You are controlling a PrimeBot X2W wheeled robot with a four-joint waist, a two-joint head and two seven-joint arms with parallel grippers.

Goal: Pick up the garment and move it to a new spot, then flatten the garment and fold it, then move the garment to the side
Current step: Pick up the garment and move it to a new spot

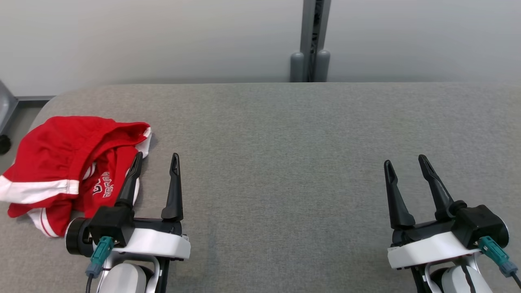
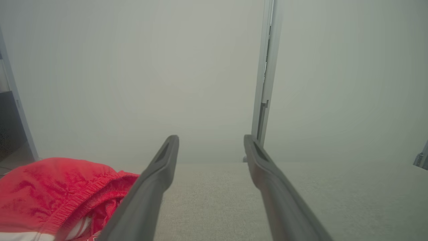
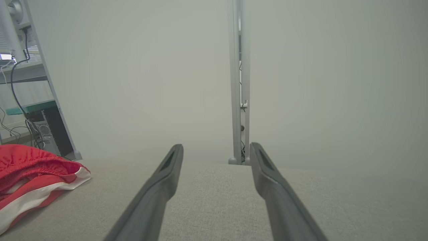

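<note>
The garment (image 1: 61, 162) is a crumpled pair of red shorts with white stripes and white lettering, lying at the left end of the grey table (image 1: 285, 134). My left gripper (image 1: 157, 158) stands open just to its right, its left finger over the cloth's edge, nothing between the fingers. In the left wrist view the garment (image 2: 50, 190) lies low left beside the open left gripper (image 2: 211, 140). My right gripper (image 1: 406, 160) stands open over bare table at the lower right. In the right wrist view the right gripper (image 3: 216, 149) is open, with the garment (image 3: 30, 174) far to its left.
A pale partition wall runs behind the table, with a grey post (image 1: 310, 40) at its middle. A shelf with cables and equipment (image 3: 23, 100) stands beyond the table's left end. The table's left corner (image 1: 53, 101) is rounded.
</note>
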